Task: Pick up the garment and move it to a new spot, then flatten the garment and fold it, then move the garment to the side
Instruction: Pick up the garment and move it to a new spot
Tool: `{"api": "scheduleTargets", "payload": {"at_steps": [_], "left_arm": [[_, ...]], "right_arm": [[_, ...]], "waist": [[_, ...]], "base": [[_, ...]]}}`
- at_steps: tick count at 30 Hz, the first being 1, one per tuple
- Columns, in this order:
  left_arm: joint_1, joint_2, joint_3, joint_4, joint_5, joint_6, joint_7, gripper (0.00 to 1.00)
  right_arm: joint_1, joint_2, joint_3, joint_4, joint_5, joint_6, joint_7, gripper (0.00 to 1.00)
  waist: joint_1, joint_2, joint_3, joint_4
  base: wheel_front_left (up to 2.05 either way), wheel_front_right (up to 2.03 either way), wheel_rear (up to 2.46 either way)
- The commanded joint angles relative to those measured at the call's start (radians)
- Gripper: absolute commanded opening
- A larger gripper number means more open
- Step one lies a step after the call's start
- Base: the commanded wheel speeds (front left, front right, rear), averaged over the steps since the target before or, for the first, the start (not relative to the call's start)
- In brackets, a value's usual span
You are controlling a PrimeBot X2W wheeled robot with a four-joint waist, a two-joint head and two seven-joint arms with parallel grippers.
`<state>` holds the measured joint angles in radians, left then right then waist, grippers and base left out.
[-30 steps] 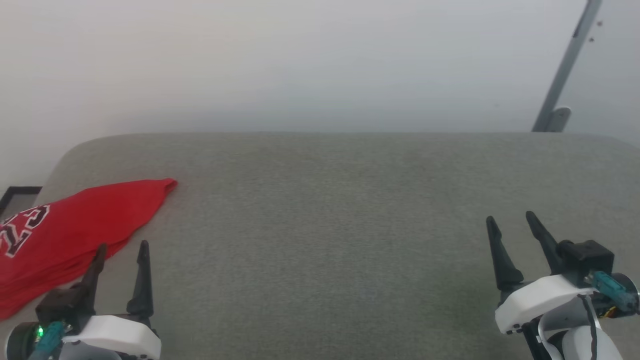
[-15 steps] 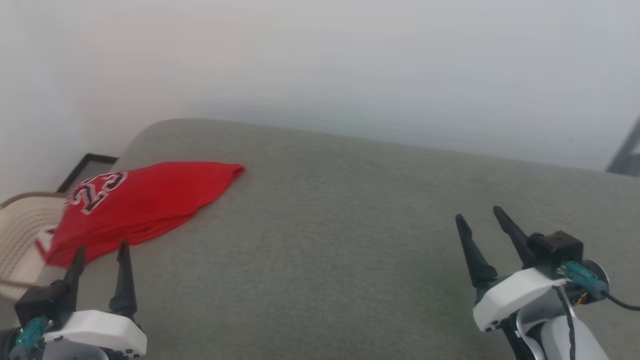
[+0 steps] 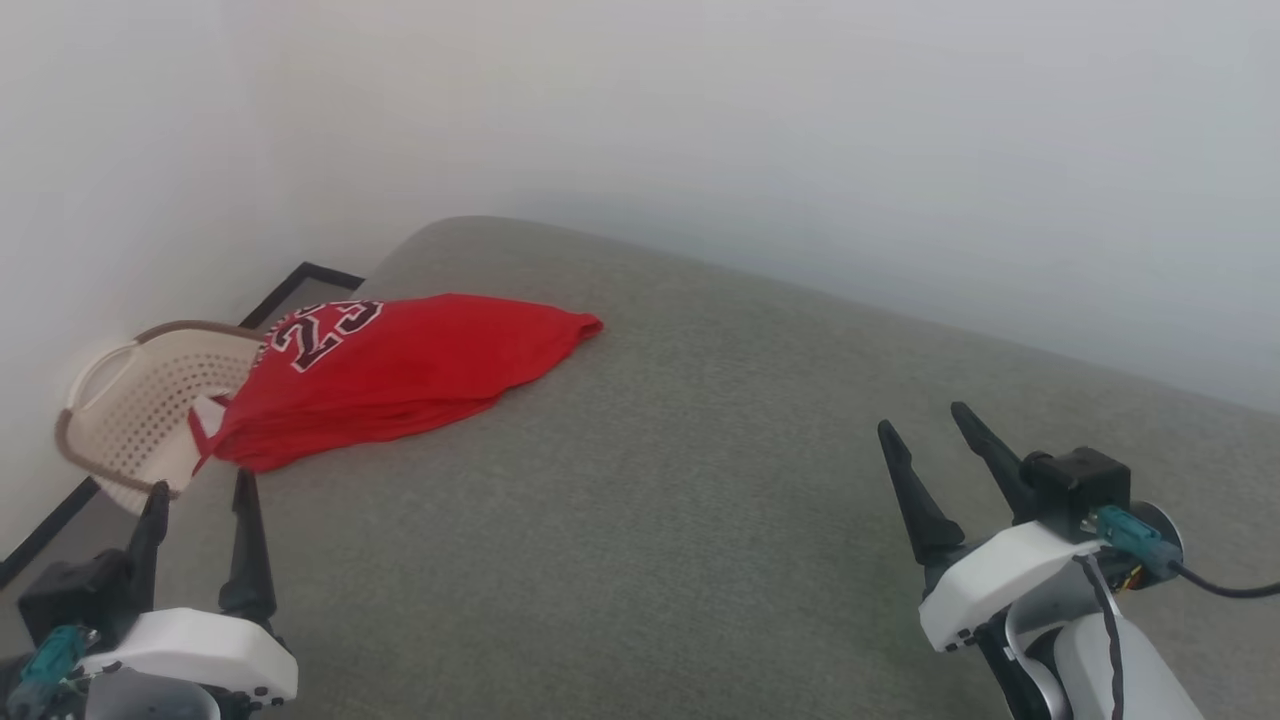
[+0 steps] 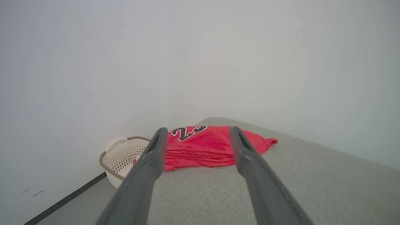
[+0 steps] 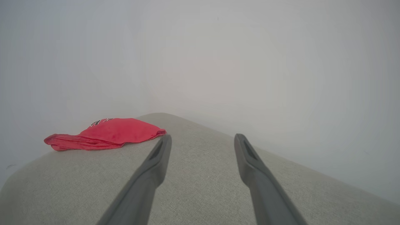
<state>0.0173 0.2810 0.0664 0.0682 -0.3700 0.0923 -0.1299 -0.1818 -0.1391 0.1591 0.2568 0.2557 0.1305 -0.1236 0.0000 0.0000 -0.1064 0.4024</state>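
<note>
The garment [image 3: 400, 375] is a red jersey folded into a flat bundle, with a dark white-outlined "23" showing near its far left end. It lies at the left end of the grey padded surface [image 3: 700, 480]. My left gripper [image 3: 198, 483] is open at the lower left, just short of the bundle's near edge, holding nothing. In the left wrist view the garment [image 4: 203, 145] sits straight ahead between the open fingers. My right gripper [image 3: 925, 420] is open at the lower right, far from the garment [image 5: 106, 134], which shows to the left in the right wrist view.
A cream perforated laundry basket [image 3: 130, 410] stands on the floor against the left end of the surface, right beside the garment; the basket [image 4: 122, 156] also shows in the left wrist view. White walls meet in a corner behind. A black line [image 3: 45, 530] runs along the floor.
The camera has swung left, so the whole picture has shifted right and the basket and wall corner have come into view. Both grippers stay open; the garment lies as before.
</note>
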Motion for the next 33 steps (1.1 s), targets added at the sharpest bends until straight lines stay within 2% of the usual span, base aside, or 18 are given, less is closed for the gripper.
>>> {"api": "scheduleTargets", "payload": {"at_steps": [1, 10, 19, 25, 33], "left_arm": [[-0.003, 0.001, 0.0, -0.006, -0.007, 0.004, 0.006, 1.0], [-0.036, -0.004, -0.009, 0.001, -0.035, 0.001, 0.028, 1.0], [-0.172, 0.005, -0.002, 0.083, -0.082, -0.02, 0.064, 1.0], [-0.327, 0.05, -0.015, 0.192, -0.074, -0.038, 0.095, 1.0], [-0.591, 0.094, -0.041, 0.44, -0.076, -0.096, 0.084, 1.0]], "right_arm": [[-0.008, -0.002, 0.001, 0.002, 0.003, 0.0, -0.008, 1.0], [-0.022, -0.011, 0.001, 0.002, 0.002, 0.0, -0.005, 1.0], [-0.04, -0.039, -0.017, -0.029, -0.014, 0.0, 0.021, 1.0], [-0.076, -0.071, -0.015, -0.084, -0.024, 0.0, 0.061, 1.0], [-0.141, -0.121, -0.014, -0.181, -0.039, 0.0, 0.127, 1.0]], "waist": [[0.0, 0.0, 0.0, 0.013], [0.0, 0.0, 0.02, 0.022], [0.0, 0.0, 0.07, 0.002], [0.0, 0.0, 0.148, -0.028], [0.0, 0.0, 0.298, -0.075]], "base": [[0.0, 0.0, 0.0], [0.0, 0.0, 0.0], [0.0, 0.0, 0.0], [0.0, 0.0, 0.0], [0.0, 0.0, 0.0]]}}
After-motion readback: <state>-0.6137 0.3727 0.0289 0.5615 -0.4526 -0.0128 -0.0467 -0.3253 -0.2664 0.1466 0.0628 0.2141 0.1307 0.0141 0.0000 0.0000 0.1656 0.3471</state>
